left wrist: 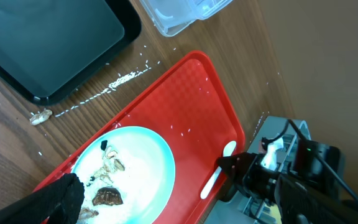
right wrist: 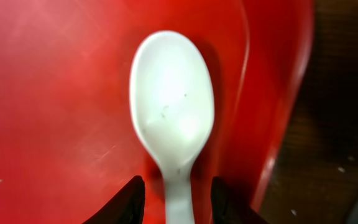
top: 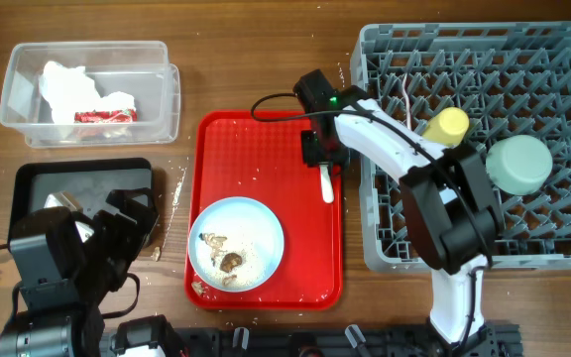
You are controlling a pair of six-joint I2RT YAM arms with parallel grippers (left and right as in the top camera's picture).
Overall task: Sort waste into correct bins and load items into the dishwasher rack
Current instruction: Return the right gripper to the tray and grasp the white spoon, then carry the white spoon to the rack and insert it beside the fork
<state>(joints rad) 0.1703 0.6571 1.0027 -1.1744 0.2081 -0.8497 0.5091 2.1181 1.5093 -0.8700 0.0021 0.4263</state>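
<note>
Straddling right gripper [right wrist: 179,190]: your jaws stand slightly apart around the white plastic spoon [right wrist: 173,106] handle;
Surface: flat red tray [right wrist: 55,93], wooden table [top: 241,59]

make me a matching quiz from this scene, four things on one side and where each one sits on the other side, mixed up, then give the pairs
Things
1. white plastic spoon
2. crumpled tissue
3. yellow-green cup
4. food scraps

Places
a. in the grey rack
b. on the light blue plate
c. directly on the red tray, near its right rim
d. in the clear box

Pairs: 1-c, 2-d, 3-a, 4-b
</note>
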